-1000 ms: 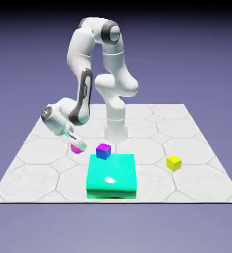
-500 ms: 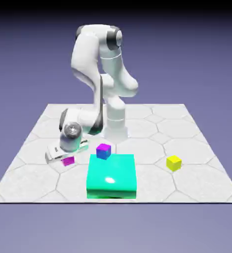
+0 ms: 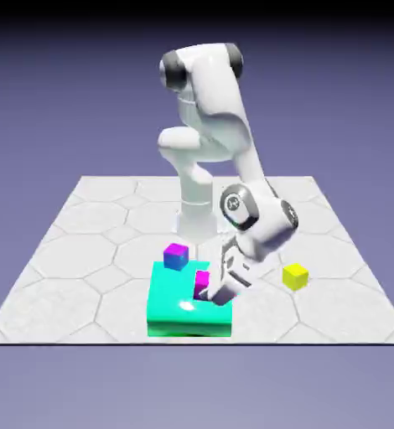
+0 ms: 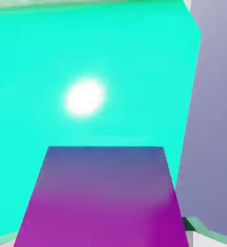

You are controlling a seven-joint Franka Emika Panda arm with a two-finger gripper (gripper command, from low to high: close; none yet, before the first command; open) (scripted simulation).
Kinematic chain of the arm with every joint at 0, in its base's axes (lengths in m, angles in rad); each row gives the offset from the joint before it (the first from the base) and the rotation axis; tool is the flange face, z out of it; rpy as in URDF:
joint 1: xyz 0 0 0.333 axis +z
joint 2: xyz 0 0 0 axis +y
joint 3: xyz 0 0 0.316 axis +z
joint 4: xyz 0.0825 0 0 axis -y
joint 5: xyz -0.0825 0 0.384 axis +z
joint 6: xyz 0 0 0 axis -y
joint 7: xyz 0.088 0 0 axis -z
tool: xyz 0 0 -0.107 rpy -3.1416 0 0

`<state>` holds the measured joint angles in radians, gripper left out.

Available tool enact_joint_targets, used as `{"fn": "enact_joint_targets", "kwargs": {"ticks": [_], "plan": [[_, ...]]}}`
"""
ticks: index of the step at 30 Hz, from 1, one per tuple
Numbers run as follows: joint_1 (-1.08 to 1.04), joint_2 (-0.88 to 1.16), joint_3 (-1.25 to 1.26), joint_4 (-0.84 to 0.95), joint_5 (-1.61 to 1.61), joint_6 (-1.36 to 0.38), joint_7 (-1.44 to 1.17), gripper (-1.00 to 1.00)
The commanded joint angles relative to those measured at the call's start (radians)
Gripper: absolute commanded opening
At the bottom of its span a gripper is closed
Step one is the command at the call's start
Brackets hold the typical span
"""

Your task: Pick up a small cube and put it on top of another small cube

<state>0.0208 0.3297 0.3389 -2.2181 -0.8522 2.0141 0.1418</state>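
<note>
Nearest, the teal block (image 3: 189, 303) sits on the counter (image 3: 75, 314), broad and low; it serves as landmark. The magenta cube (image 3: 201, 284), the one to be lifted, shows against the block's top, toward the exterior view's right. The fingers (image 3: 204, 290) are closed on it, parted only by its width. The hand view bears this out: the cube fills the space between the tips, hiding most of them. Whether it clears the block or touches it, I can't tell.

The hand is tilted, so the cube probably is too. Likely a carrying pose, to be levelled before setting down; a slanted release could tip the cube off.

Yellow cube (image 3: 295, 277): on the counter, well apart from the block, toward the exterior view's right. Flat and unobstructed, it makes a sound base; nothing rests on it, so stacking remains to be done.

Blue cube with purple top (image 3: 176, 256): on the block's top, at its far edge. Apparently no part of this job.

Farthest, the arm's base (image 3: 197, 219), beyond the block. Containers: none seen.
</note>
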Motion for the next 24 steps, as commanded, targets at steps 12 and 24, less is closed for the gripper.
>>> {"fn": "enact_joint_targets", "kwargs": {"ticks": [12,24], "plan": [[0.435,-0.09,-0.001,-0.127,0.129,0.057,0.104,-1.0],[0.655,-0.029,-0.094,-0.198,0.047,0.219,0.179,-1.0]]}}
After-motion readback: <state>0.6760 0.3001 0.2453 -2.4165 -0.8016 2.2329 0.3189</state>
